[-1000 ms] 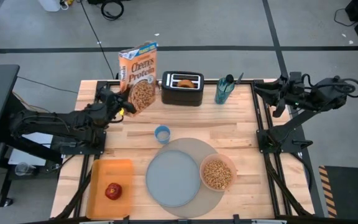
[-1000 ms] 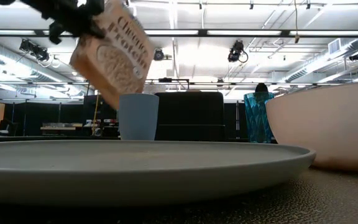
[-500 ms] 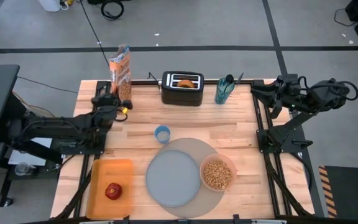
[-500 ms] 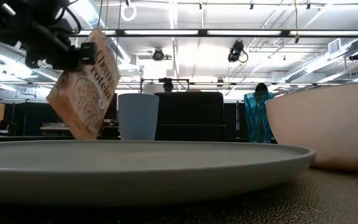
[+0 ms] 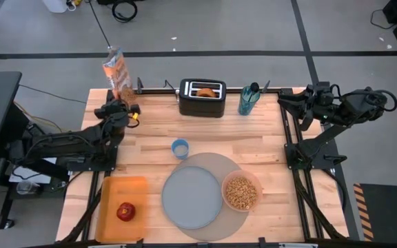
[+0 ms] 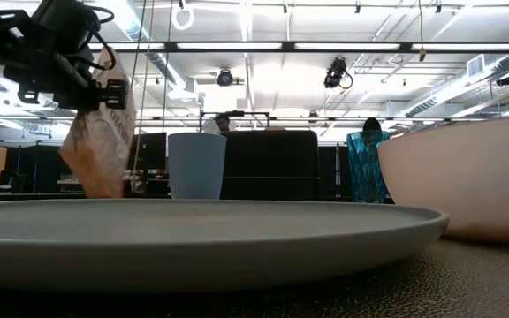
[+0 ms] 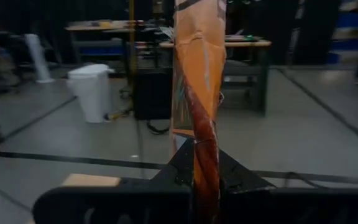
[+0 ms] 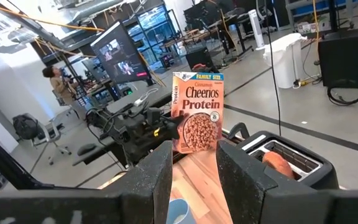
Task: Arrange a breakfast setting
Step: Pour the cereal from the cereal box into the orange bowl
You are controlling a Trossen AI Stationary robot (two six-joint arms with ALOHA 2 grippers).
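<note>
Orange cereal box (image 5: 115,74) upright in left end effector (image 5: 120,105)

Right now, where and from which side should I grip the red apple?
Take the red apple across its widest middle, coming straight down from above. It is round, sits alone on the flat orange tray, and has bare tray on every side for the fingers.

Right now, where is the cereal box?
In the high view, the cereal box is at the table's far left corner, held by the left gripper, left of the black toaster.
</note>
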